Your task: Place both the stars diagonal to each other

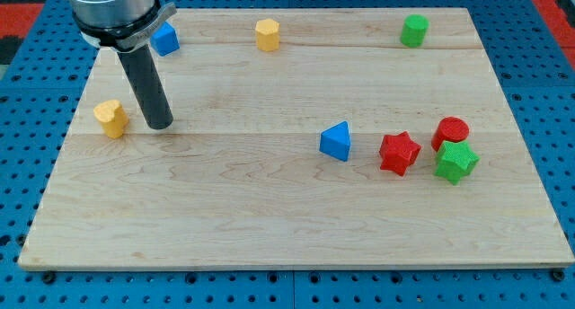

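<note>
The red star [399, 153] lies on the wooden board [269, 210] at the view's right. The green star [455, 161] sits just right of it and slightly lower, a small gap between them. A red cylinder [450, 131] touches the green star's upper edge. My tip [160, 125] rests on the board at the view's left, far from both stars, right beside a yellow block [110, 118].
A blue triangular block [337, 141] lies left of the red star. A blue block [165, 39] sits at the top left behind the rod, a yellow hexagonal block [267, 34] at the top middle, a green cylinder [414, 30] at the top right.
</note>
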